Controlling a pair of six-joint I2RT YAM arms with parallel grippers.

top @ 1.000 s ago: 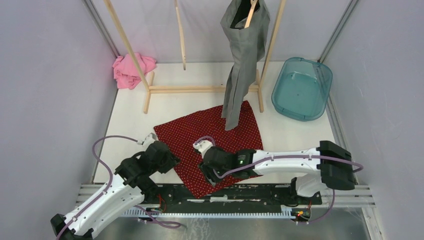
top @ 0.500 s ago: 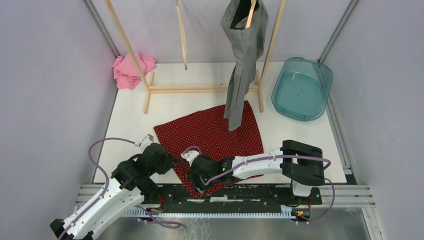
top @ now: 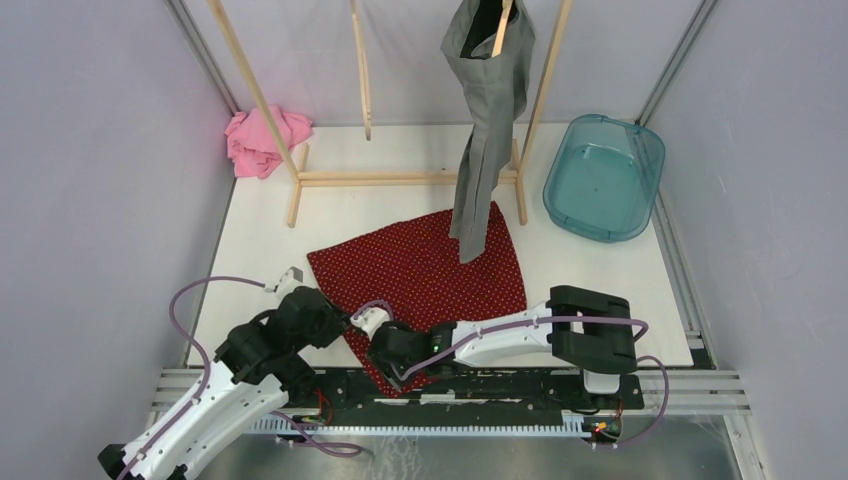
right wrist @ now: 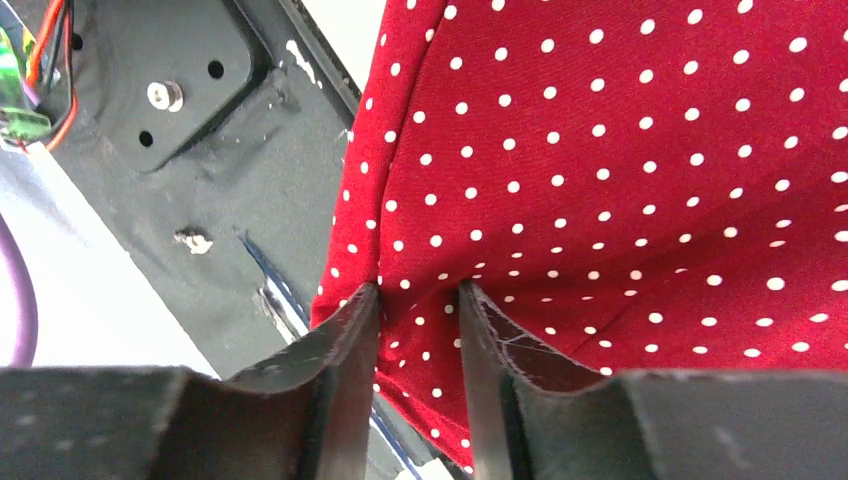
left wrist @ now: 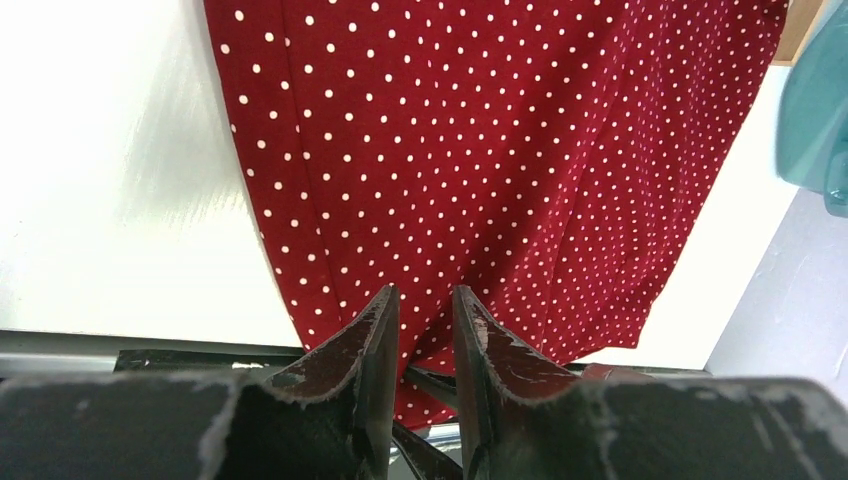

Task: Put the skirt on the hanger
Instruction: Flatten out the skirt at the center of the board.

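The red skirt (top: 430, 270) with white dots lies flat on the white table, and its near corner hangs over the front rail. A bare wooden hanger (top: 362, 70) dangles from the rack at the back. My left gripper (top: 338, 320) hovers at the skirt's left edge. In the left wrist view the left gripper (left wrist: 425, 292) is open by a narrow gap, with nothing between its fingers and the skirt (left wrist: 480, 150) beyond. My right gripper (top: 385, 362) is on the near corner. In the right wrist view the right gripper (right wrist: 418, 288) presses into the skirt (right wrist: 620, 150), open, with cloth bunching between the fingertips.
A grey garment (top: 485, 120) hangs on a second hanger from the wooden rack (top: 400, 178), and its tip touches the skirt's far edge. A pink cloth (top: 265, 140) lies at the back left. A teal tub (top: 603, 177) sits at the back right. The black rail (top: 520, 385) runs along the front.
My right arm has swept left and toward me across the skirt to its near corner, and its jaws have narrowed. The left gripper has stayed at the skirt's edge.
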